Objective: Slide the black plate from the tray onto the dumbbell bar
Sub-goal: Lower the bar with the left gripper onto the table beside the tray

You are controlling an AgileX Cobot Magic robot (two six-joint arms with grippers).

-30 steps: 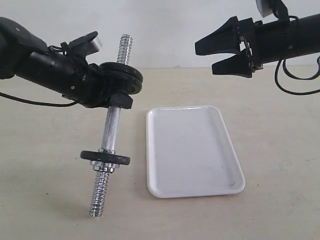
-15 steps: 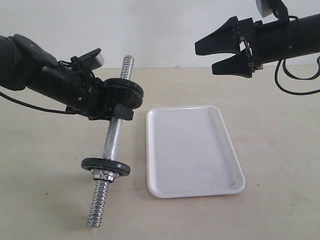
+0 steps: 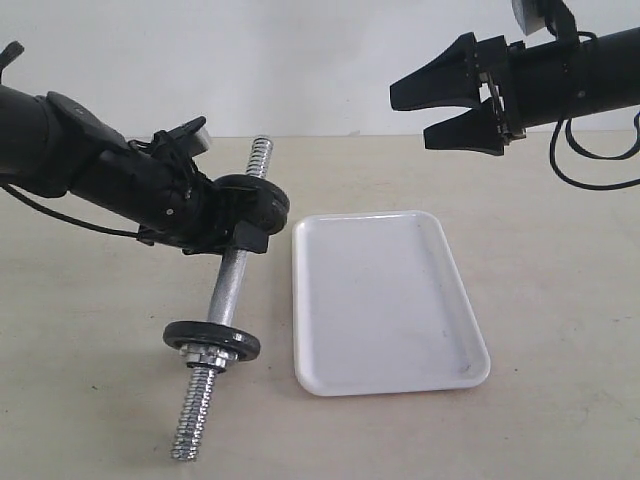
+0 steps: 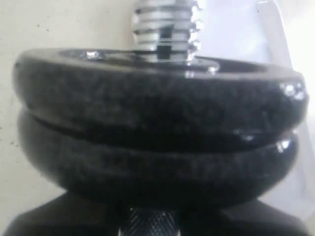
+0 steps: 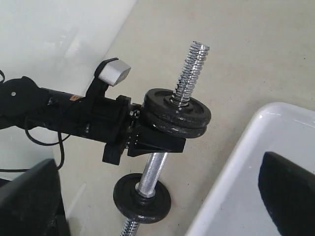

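The dumbbell bar (image 3: pixel 228 285) is chrome with threaded ends and stands tilted, its lower end close to the table. My left gripper (image 3: pixel 238 232) is shut on its smooth middle. Just above the jaws, two black plates (image 3: pixel 258 203) sit stacked on the bar, filling the left wrist view as plates (image 4: pixel 157 123) under the threaded end (image 4: pixel 165 24). A third black plate (image 3: pixel 212 342) sits low on the bar. The white tray (image 3: pixel 385 300) holds nothing. My right gripper (image 3: pixel 440 103) hangs open, high at the right, apart from everything. Its view shows the bar (image 5: pixel 191 69) and stacked plates (image 5: pixel 176 114).
The beige table (image 3: pixel 560 300) stretches around the tray, with a pale wall behind it. A black cable (image 3: pixel 590 170) loops under the right arm. In the right wrist view the tray's rim (image 5: pixel 236 162) lies beside the lower plate (image 5: pixel 142 197).
My left arm has come down and carried the bar lower, with its bottom end nearer the table. The right arm has not moved.
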